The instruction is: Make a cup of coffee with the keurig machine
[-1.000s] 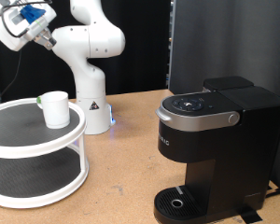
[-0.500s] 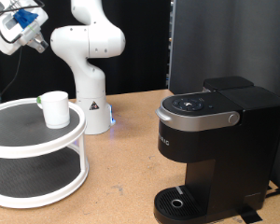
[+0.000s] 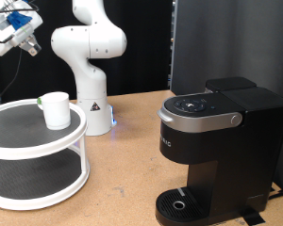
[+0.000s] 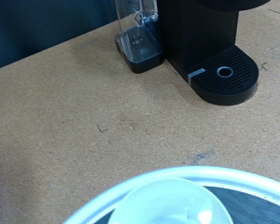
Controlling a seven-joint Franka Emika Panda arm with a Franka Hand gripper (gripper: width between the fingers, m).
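Observation:
The white cup (image 3: 55, 108) stands upright on the top tier of a round white two-tier stand (image 3: 28, 143) at the exterior view's left. In the wrist view the cup (image 4: 173, 199) shows from above, on the stand (image 4: 93, 207). My gripper (image 3: 26, 40) hangs high in the exterior view's top left corner, well above the cup and apart from it, with nothing visibly in it. Its fingers do not show in the wrist view. The black keurig machine (image 3: 217, 141) stands at the exterior view's right with its lid down; the wrist view shows the keurig machine (image 4: 201, 33) and its round drip base (image 4: 224, 79).
The cup's handle, partly green, shows at its left. The robot's white base (image 3: 92, 104) stands at the back of the brown table (image 3: 123, 179). A clear water tank (image 4: 137, 37) sits beside the machine. A black screen (image 3: 226, 42) rises behind it.
The hand has moved towards the exterior view's left, nearer the frame's corner. Cup and machine have not moved.

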